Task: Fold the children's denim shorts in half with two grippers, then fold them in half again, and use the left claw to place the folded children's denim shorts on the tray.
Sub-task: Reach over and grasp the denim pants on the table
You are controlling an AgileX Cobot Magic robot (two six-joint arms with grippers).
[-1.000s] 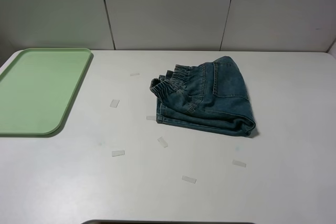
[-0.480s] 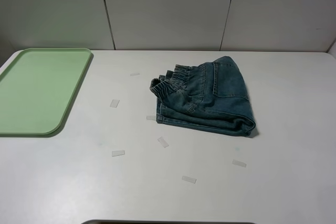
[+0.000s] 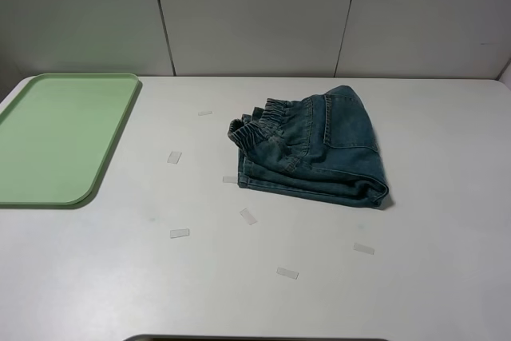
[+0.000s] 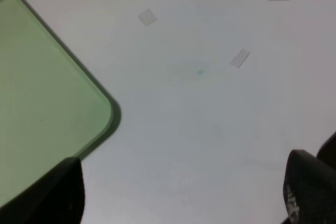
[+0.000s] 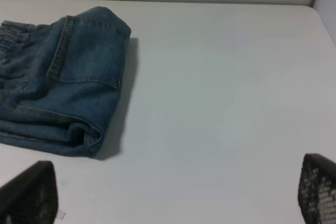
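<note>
Right of tray [image 3: 56,141], shorts [image 3: 319,153] (well apart)

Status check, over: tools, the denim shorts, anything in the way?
Left tool open, empty. Right tool open, empty. Denim shorts lie folded on table, not on tray. Only small tape scraps between.

One pair of denim shorts [image 3: 319,149], one green tray [image 3: 56,137] and seven small strips of clear tape [image 3: 247,216] on one white table [image 3: 447,221]. Two grippers: one left gripper [image 4: 184,198], one right gripper [image 5: 173,195], each with two black fingers [image 4: 307,192].
</note>
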